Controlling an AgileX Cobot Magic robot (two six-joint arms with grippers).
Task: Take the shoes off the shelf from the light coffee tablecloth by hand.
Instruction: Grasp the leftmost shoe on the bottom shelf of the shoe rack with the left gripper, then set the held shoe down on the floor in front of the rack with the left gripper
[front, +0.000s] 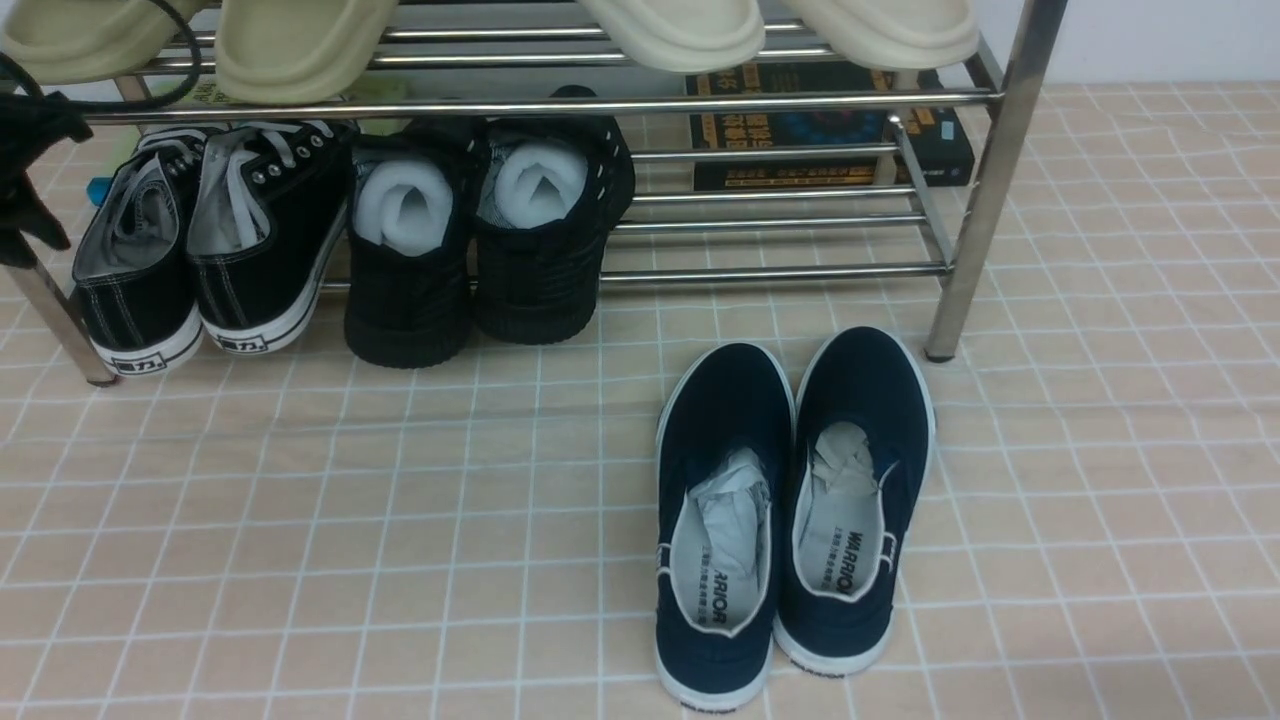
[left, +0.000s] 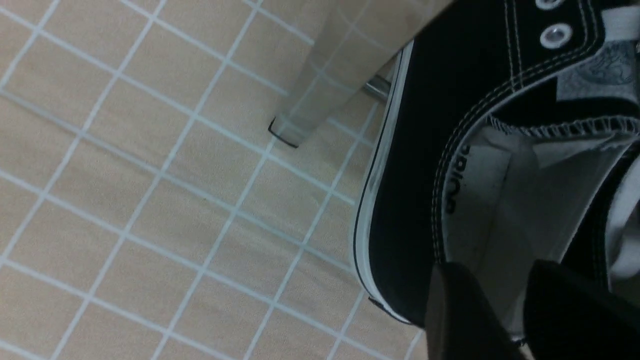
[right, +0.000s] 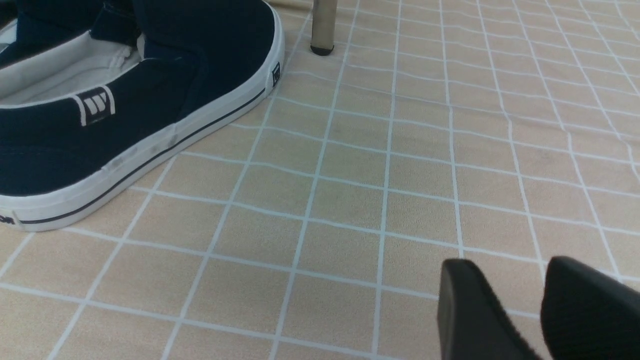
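The shoes (front: 262, 250) are seen on the bottom tier of the shelf (front: 780, 100), at its left end, so the removal is judged not yet done. The left tool (left: 500, 297) is held spread at one heel collar. The right tool (right: 505, 297) is held spread, empty, over the light coffee tablecloth (front: 400, 520).

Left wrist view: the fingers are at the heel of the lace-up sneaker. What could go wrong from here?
1. The sneaker sits tight against its mate; a finger slipping between them could drag both.
2. The shelf has a bar right above the pair, so a straight lift would likely hit it; pull outward first.
3. Its leg stands close beside the sole; a sideways swing may knock it.
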